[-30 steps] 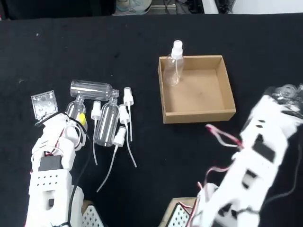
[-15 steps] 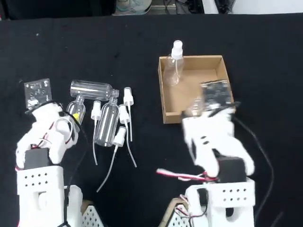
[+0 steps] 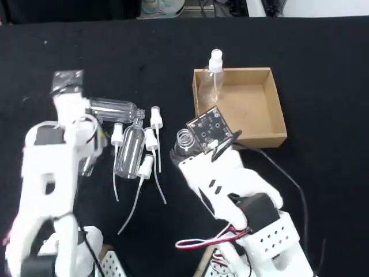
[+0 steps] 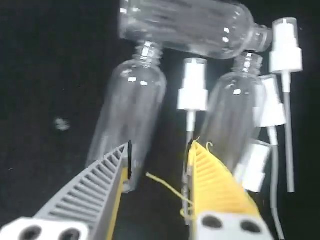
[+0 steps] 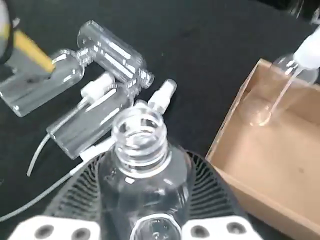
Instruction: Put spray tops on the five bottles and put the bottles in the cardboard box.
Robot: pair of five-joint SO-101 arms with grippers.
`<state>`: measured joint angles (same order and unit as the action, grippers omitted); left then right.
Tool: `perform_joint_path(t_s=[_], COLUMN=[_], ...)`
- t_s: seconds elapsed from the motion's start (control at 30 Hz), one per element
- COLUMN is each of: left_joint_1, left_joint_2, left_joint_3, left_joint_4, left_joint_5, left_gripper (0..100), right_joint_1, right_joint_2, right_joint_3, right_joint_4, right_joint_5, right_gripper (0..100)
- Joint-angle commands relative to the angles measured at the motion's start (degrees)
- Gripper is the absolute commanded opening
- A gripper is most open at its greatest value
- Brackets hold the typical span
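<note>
Clear bottles [image 3: 130,151], white spray tops [image 3: 155,118], plain brown cardboard box [image 3: 242,140], black table [image 3: 115,46]

Nothing legible shows on the bottles [image 3: 130,147] or cardboard box [image 3: 259,140].

We see the cardboard box [image 3: 242,140] open on top, and most of its floor is bare. One capped bottle [image 3: 212,81] stands in one far corner. Just beside the box, the right gripper [image 5: 144,175] with its bottle [image 5: 140,135] leaves the way open to the loose bottles [image 3: 130,149] and spray tops [image 3: 151,138] farther off.
</note>
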<state>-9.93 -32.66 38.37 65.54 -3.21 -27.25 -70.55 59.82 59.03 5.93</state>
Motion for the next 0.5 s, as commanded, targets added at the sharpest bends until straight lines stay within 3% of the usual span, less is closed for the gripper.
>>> perform_joint_path(t_s=[0.0,0.33,0.47], left_joint_1=[5.58,6.81,6.29], left_joint_2=[12.75,38.42,45.54], left_joint_3=[-13.76,-38.64,-43.82], left_joint_4=[3.52,12.4,12.4], left_joint_5=[2.02,2.02,2.02], left_gripper=[19,19,19], right_joint_1=[-1.05,-1.05,-1.05], right_joint_2=[-1.8,-1.89,-1.89], right_joint_3=[0.48,1.1,1.1], right_joint_4=[-2.9,-2.73,-2.64], right_joint_5=[-0.44,-0.7,-0.79], right_gripper=[1.1,1.1,1.1])
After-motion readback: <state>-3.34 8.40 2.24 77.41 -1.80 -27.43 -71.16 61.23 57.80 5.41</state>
